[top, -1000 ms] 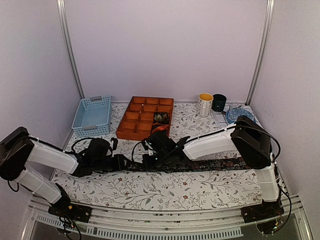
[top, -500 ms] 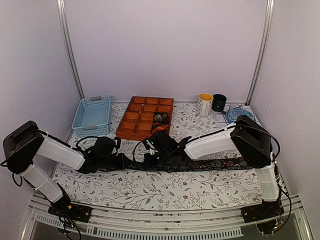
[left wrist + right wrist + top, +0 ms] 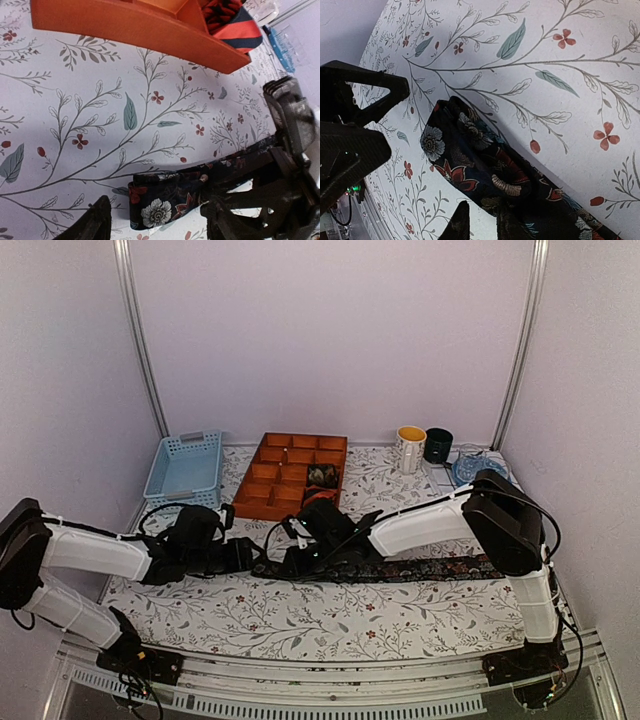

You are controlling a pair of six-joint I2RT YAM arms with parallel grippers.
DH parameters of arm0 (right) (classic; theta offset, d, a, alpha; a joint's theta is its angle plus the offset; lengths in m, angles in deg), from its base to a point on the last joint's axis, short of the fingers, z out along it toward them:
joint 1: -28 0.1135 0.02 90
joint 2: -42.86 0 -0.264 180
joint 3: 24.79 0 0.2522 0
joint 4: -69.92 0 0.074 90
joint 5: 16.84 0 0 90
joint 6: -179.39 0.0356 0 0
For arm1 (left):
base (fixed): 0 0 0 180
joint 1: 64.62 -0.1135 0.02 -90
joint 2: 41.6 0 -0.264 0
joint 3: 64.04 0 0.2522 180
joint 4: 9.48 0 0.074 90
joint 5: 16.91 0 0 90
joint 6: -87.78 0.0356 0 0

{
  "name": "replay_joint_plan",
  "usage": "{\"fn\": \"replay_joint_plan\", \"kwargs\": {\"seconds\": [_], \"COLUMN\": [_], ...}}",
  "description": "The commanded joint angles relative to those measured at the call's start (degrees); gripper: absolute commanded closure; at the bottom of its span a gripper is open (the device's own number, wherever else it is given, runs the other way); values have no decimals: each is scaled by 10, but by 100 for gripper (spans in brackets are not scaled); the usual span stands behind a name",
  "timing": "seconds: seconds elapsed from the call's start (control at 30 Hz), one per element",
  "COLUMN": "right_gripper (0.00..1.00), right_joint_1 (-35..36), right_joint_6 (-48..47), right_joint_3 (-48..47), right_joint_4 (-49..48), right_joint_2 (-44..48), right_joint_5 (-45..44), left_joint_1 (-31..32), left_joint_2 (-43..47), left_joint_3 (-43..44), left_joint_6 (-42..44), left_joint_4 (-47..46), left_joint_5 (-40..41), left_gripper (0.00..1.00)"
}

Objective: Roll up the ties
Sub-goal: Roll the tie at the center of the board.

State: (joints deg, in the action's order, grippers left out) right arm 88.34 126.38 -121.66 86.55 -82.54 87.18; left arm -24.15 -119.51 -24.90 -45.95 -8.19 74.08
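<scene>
A dark floral tie (image 3: 420, 568) lies flat across the cloth, and its left end is folded over (image 3: 160, 200). My left gripper (image 3: 159, 220) is open, with one finger (image 3: 95, 225) left of the fold and the other (image 3: 225, 217) at its right. Facing it, my right gripper (image 3: 481, 222) is open only a little. One of its fingertips (image 3: 457, 225) is over bare cloth and the other (image 3: 512, 227) is over the tie (image 3: 470, 155). Both grippers (image 3: 243, 556) (image 3: 290, 562) meet at the tie's left end. A red-and-black tie (image 3: 227, 20) sits in the orange tray.
The orange compartment tray (image 3: 270, 495) stands just behind the grippers, with a rolled tie (image 3: 322, 476) in one cell. A blue basket (image 3: 185, 472) is at the back left. Two mugs (image 3: 410, 448) (image 3: 438, 445) and a blue glass dish (image 3: 470, 468) are at the back right.
My left jaws opened further round the folded end. My right jaws have parted slightly. The left arm has shifted a little at the tie's left end.
</scene>
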Motion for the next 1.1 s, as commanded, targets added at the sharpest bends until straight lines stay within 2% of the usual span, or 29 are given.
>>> {"fn": "replay_joint_plan", "kwargs": {"seconds": [0.0, 0.2, 0.47, 0.73, 1.07], "right_gripper": [79, 73, 72, 92, 99], "right_joint_1": [-4, -1, 0, 0, -16], "right_joint_6": [-22, -34, -47, -31, 1], "right_joint_3": [-19, -19, -28, -65, -72], "right_joint_4": [26, 16, 17, 74, 73], "right_joint_2": [120, 147, 160, 80, -2], "right_joint_5": [9, 11, 2, -18, -3], "left_joint_1": [6, 7, 6, -5, -16], "left_joint_2": [29, 59, 72, 46, 22], "left_joint_3": [-8, -26, -35, -48, -51], "left_joint_6": [4, -4, -3, -14, -16], "left_joint_4": [28, 29, 29, -24, -49], "left_joint_5": [10, 12, 17, -19, -53], "left_gripper": [36, 36, 36, 36, 32]}}
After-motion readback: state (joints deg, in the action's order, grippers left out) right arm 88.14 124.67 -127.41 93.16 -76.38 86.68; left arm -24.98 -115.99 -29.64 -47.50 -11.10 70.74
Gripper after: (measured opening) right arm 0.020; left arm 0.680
